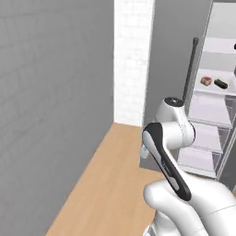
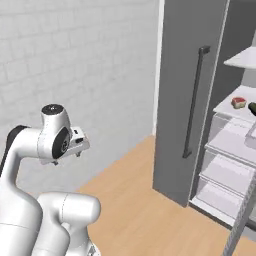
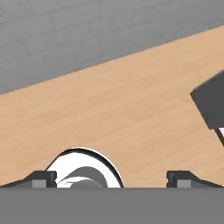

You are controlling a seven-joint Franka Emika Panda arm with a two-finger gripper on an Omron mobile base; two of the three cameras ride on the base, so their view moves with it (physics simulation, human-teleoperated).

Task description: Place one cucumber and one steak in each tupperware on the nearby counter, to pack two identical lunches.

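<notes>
Nothing is packed yet: a steak [image 1: 206, 81] and a cucumber [image 1: 221, 83] are seen side by side on the fridge shelf [image 1: 209, 92]. The gripper [image 3: 112, 177] is held wide, empty.

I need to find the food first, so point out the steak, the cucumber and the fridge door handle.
steak [image 1: 206, 81]: left base view, top of the slab on the shelf.
cucumber [image 1: 221, 83]: left base view, middle of its dark body.
fridge door handle [image 2: 193, 100]: right base view, middle of the bar.
</notes>
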